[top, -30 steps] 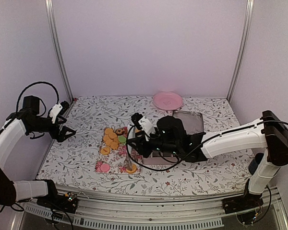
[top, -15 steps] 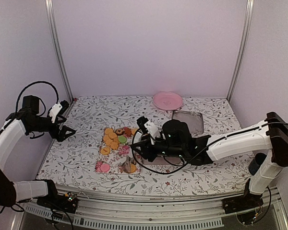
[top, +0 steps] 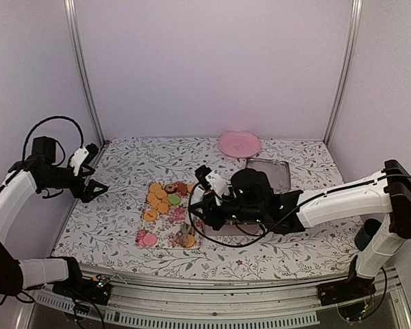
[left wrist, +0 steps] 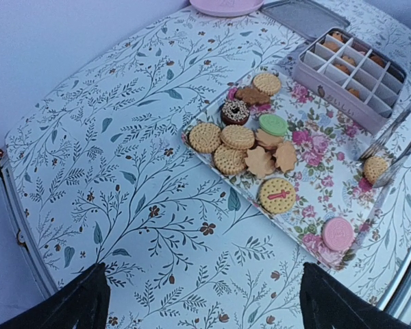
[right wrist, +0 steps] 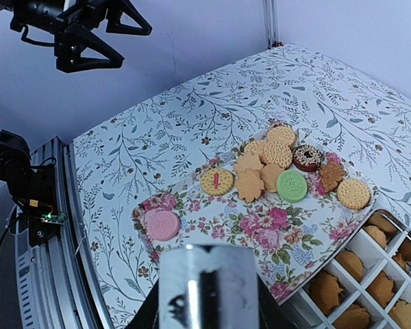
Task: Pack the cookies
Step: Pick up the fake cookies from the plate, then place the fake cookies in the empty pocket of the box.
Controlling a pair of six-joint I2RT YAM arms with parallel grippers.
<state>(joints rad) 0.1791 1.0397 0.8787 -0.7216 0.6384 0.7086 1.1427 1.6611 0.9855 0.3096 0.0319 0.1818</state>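
Note:
Several cookies lie on a floral tray: golden rounds, leaf shapes, a green one, a chocolate one and a pink one. My right gripper is shut on metal tongs. The tongs' two arms flank a golden cookie at the tray's near right end. Whether they pinch it I cannot tell. A compartment box beside the tray holds more cookies. My left gripper hovers open over bare cloth at the far left.
A pink plate stands at the back. A metal lid lies behind the right arm. The floral tablecloth ends at a metal rail in front. Purple walls close in the left, back and right sides.
The right arm has shifted slightly right and the tongs have come down around the golden cookie at the tray's near end, their arms narrower. The left arm has not moved.

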